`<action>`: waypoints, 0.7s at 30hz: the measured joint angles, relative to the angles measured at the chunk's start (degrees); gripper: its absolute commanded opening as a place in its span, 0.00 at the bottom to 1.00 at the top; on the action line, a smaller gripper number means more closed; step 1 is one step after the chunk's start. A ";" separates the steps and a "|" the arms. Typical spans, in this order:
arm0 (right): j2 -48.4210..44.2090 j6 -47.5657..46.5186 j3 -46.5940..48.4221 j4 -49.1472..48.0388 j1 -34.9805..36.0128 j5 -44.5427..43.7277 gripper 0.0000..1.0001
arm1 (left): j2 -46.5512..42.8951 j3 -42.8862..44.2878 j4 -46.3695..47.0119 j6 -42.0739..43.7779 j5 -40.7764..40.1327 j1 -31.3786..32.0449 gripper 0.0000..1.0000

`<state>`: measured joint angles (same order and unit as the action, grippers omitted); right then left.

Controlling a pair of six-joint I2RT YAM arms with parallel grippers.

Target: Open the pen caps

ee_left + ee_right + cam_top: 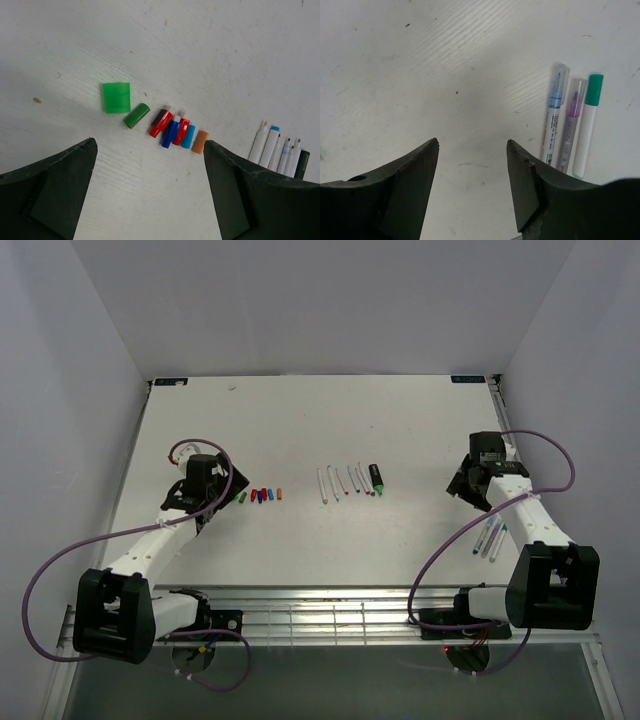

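At the left of the overhead view, the left gripper is seen spread to its widest with nothing held, poised just left of the pen caps. These are laid in a short row on the table, apparently gathered there as removed pieces. At centre, the uncapped pens are lined up side by side, with a black marker at their right end, seemingly set apart as finished. At the right, the right gripper is held partly open and empty, higher in the frame than three capped pens, which are judged to be awaiting their turn.
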<state>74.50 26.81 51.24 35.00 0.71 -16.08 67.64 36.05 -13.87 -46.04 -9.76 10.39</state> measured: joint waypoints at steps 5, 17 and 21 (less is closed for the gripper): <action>0.22 0.83 -0.20 -0.57 -3.30 -2.62 0.61 | -1.86 0.33 -0.96 -1.03 2.43 0.68 0.98; -1.66 -2.91 -5.60 -5.46 -12.87 -2.05 0.54 | -2.21 0.11 0.07 -1.84 12.50 2.51 0.98; -4.61 -4.28 -10.32 -8.41 -14.32 1.09 0.54 | -2.25 0.11 1.49 -1.81 15.02 3.08 0.98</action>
<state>69.89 22.52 40.93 26.59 -13.61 -14.98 65.39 36.16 -12.38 -47.86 5.26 13.47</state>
